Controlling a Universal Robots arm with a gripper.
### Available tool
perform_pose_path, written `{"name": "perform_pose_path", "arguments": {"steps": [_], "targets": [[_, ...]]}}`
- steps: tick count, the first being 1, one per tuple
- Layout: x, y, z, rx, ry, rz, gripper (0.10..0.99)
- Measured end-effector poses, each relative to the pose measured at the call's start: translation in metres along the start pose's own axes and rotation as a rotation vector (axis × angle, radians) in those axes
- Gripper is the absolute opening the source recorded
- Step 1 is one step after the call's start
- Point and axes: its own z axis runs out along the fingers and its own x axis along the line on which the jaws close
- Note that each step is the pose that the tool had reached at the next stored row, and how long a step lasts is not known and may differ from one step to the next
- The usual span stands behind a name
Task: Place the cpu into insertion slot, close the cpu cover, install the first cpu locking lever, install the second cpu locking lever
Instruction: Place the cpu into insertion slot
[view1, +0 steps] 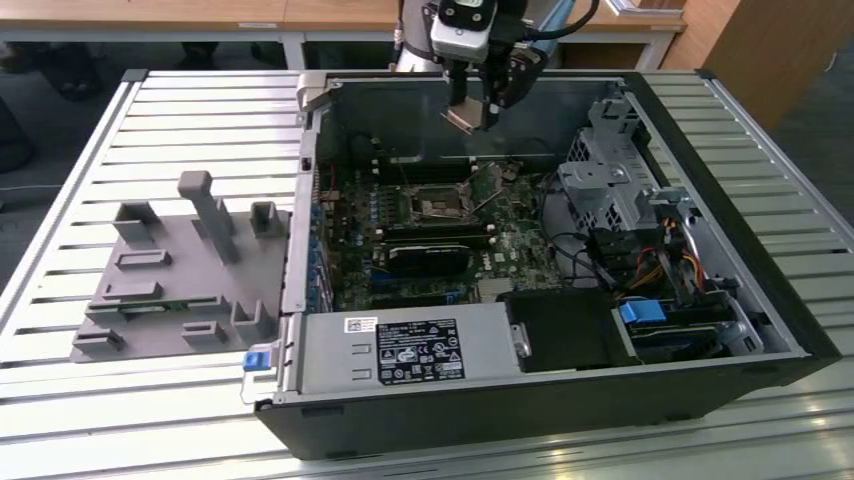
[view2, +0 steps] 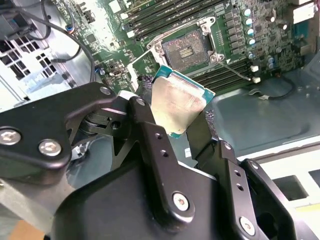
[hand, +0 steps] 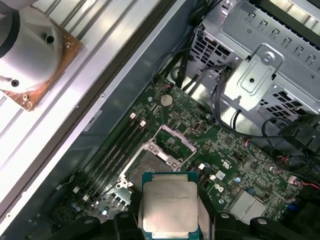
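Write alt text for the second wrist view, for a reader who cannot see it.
The end effector grips the cpu by two edges, over the green motherboard. Beyond it, the insertion slot sits empty, beside long black memory slots.

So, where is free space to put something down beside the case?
Free: the table slats beyond the grey fixture, and the strip on its near side. Inside the case it is crowded with motherboard, cables and drive cage, and the end effector holds the cpu above.
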Motion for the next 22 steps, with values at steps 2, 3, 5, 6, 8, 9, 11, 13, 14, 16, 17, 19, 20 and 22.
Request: {"name": "perform_pose_path", "arguments": {"steps": [2, 3, 5, 6, 8, 9, 11, 13, 14, 16, 17, 19, 20, 22], "targets": [[0.0001, 0.0000, 0.0001, 0.000, -0.0018, 0.020, 0.529], [0.0001, 0.0000, 0.0002, -0.001, -0.0027, 0.031, 0.529], [0.0001, 0.0001, 0.0003, -0.001, -0.0045, 0.051, 0.529], [0.0002, 0.0001, 0.0004, -0.001, -0.0054, 0.062, 0.529], [0.0002, 0.0001, 0.0006, -0.001, -0.0071, 0.082, 0.529], [0.0002, 0.0001, 0.0006, -0.002, -0.0080, 0.092, 0.529], [0.0003, 0.0002, 0.0008, -0.002, -0.0097, 0.112, 0.529], [0.0004, 0.0002, 0.0009, -0.002, -0.0115, 0.132, 0.529], [0.0004, 0.0002, 0.0010, -0.003, -0.0124, 0.142, 0.529], [0.0005, 0.0003, 0.0012, -0.003, -0.0142, 0.164, 0.529], [0.0006, 0.0003, 0.0012, -0.003, -0.0152, 0.175, 0.529], [0.0007, 0.0004, 0.0014, -0.004, -0.0171, 0.197, 0.529], [0.0008, 0.0004, 0.0015, -0.004, -0.0181, 0.208, 0.529], [0.0009, 0.0005, 0.0016, -0.004, -0.0200, 0.231, 0.529]]}}
